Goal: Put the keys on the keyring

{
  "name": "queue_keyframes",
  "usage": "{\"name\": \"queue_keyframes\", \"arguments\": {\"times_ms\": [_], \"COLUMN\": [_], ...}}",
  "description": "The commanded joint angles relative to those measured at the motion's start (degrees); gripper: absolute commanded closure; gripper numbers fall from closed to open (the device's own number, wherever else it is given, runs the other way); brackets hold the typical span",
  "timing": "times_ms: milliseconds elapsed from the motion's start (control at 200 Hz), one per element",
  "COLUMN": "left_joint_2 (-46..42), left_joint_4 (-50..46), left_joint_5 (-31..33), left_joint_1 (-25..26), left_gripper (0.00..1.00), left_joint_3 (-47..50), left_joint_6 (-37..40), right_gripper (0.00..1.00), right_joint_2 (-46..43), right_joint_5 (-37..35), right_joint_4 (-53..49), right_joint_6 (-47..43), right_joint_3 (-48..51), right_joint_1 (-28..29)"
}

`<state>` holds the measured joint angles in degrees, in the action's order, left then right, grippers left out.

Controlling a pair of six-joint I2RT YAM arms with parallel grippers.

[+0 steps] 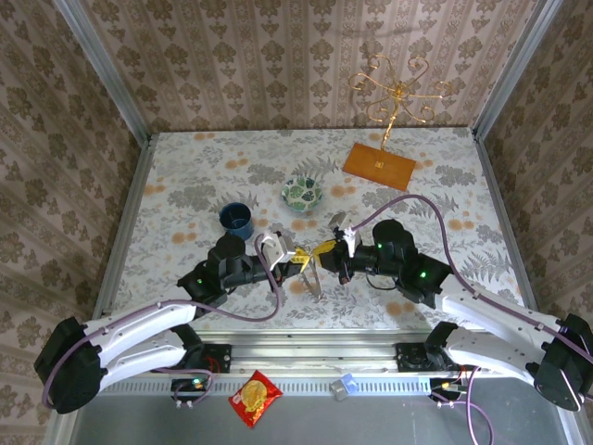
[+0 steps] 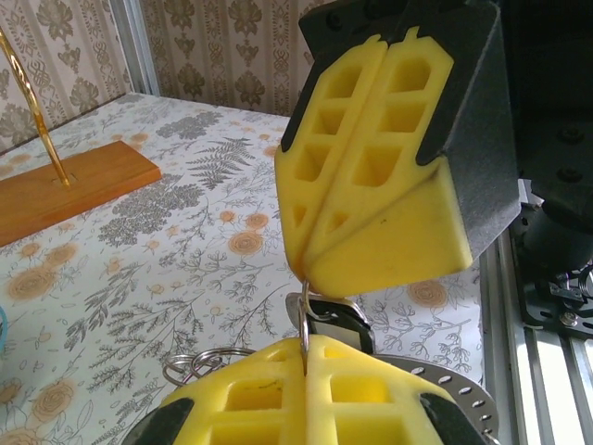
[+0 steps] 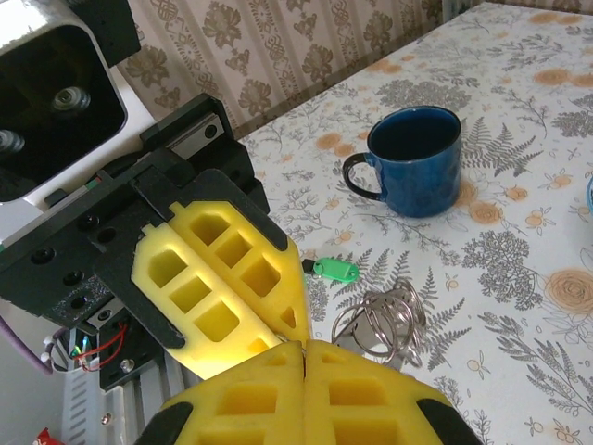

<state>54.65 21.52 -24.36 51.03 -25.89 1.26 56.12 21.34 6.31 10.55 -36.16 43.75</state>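
Pincers shut on both arms: left pincer (image 2: 306,350) nips a thin wire loop (image 2: 303,320) carrying the black key (image 2: 339,313), right pincer (image 2: 304,271) closed just above. Grey keyring (image 2: 454,394) hangs between the two pincers; green key (image 3: 334,270) lies on the desk (image 3: 556,139) beyond the right.

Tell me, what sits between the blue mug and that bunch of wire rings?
A small green-headed key, lying flat and slightly off to one side; the right wrist view shows it.

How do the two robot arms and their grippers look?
The left arm and right arm have white shells, black joints with green lights, and purple cables. The left gripper and right gripper carry yellow blocky fingers with rectangular holes, on black mounts.
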Motion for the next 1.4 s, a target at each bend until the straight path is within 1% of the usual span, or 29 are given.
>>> {"name": "queue_keyframes", "arguments": {"times_ms": [0, 220, 360, 620, 880, 1160, 1395], "left_joint_2": [-0.2, -0.2, -0.1, -0.2, -0.2, 0.3, 1.2], "left_joint_4": [4.1, 5.5, 6.3, 6.8, 6.9, 6.8, 11.6], "left_joint_5": [0.3, 1.1, 1.2, 1.4, 4.6, 11.3, 14.8], "left_joint_1": [0.6, 0.8, 0.8, 1.0, 2.1, 5.1, 6.6], "left_gripper": [1.0, 1.0, 1.0, 1.0, 1.0, 1.0, 1.0], "left_joint_3": [0.3, 0.8, 1.1, 1.5, 1.5, 2.3, 4.9], "left_joint_6": [-1.5, -2.9, -3.6, -3.7, -1.0, 4.4, 6.0], "right_gripper": [1.0, 1.0, 1.0, 1.0, 1.0, 1.0, 1.0], "right_joint_2": [0.1, -0.1, 0.1, 1.1, 2.9, 4.6, 5.2], "right_joint_5": [-1.6, -5.1, -6.1, -9.0, -10.2, -12.3, -12.8], "right_joint_4": [1.9, 1.7, 2.1, 3.5, 4.6, 4.6, 5.1], "right_joint_6": [0.4, 0.7, 0.9, 3.4, 6.5, 12.3, 17.1], "right_joint_3": [-0.1, 0.5, 0.4, -0.1, -0.6, -0.5, 0.6], "right_joint_1": [-0.1, -0.1, -0.1, 0.1, 0.5, 0.5, 0.4]}}
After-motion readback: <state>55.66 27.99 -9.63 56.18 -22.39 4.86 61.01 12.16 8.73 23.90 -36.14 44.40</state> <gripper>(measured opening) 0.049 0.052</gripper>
